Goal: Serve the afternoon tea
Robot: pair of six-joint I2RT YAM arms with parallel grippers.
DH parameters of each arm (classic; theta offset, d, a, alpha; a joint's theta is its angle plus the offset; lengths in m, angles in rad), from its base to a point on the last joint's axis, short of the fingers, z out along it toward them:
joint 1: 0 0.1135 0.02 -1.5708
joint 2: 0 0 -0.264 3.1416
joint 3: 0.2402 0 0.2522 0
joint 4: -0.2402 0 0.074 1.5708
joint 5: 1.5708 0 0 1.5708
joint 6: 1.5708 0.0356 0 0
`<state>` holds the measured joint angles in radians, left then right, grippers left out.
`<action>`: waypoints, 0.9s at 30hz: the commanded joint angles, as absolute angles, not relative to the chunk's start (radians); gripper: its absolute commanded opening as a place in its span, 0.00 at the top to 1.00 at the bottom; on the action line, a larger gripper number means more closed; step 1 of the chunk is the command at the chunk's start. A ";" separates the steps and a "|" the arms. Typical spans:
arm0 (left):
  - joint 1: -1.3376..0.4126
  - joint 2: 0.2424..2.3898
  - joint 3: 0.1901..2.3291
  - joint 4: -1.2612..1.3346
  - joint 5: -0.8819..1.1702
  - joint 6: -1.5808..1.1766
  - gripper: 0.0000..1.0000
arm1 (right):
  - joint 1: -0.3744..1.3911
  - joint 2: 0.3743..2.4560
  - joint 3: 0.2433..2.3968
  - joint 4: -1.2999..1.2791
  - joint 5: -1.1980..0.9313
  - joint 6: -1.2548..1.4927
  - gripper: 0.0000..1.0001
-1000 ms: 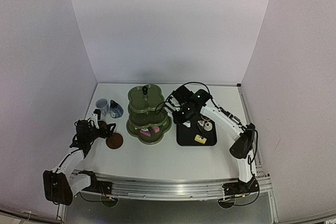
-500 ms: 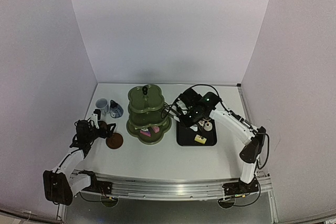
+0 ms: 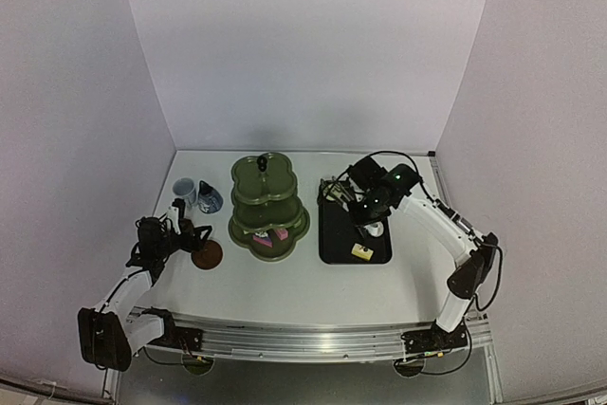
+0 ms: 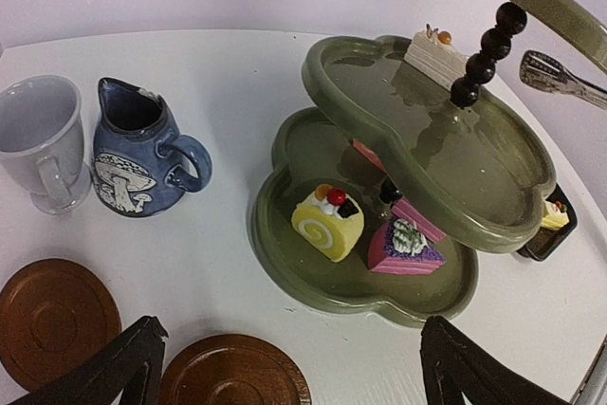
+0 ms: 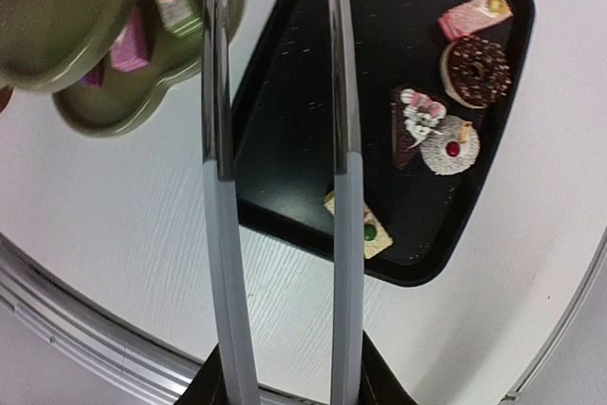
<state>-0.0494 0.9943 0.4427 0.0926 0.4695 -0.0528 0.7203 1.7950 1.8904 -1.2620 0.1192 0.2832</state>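
White tabletop [image 3: 285,282] between lilac walls [image 3: 303,45]: right gripper [image 5: 285,377], clenched on thin silver tongs [image 5: 216,187], hangs over small cakes [image 3: 361,251] on a black rectangular tray [image 3: 337,239] at three o'clock from the olive-green three-tier stand [image 3: 268,198], left gripper [image 4: 294,359] gaping at nine; best centre one cake between tips, squeezing gently.

The white table [image 3: 303,286] is loaded up with a green stand [image 3: 275,182], black tray [image 3: 334,239], cup [image 4: 38,139], blue pot [image 4: 133,163] and two brown saucers [image 4: 52,320].

Has the left gripper [image 4: 289,372] sitting low near the left edge, jaws spread wide. Reaches the right arm out mid-worktop, elbow bent by the right edge, right gripper [image 5: 285,378] clamped on the tongs [image 5: 216,92].
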 commanded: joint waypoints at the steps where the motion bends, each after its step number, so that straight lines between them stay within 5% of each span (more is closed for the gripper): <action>1: -0.046 0.985 0.492 0.071 0.528 -0.044 0.06 | 0.640 1.828 1.947 -1.247 0.155 0.350 0.68; 14: -0.045 1.055 0.507 0.074 0.576 -0.060 0.02 | 0.527 2.136 2.132 -1.172 0.126 0.389 0.68; 27: -0.046 1.086 0.507 0.093 0.542 -0.034 0.03 | 0.515 2.146 2.096 -1.142 0.020 0.383 0.67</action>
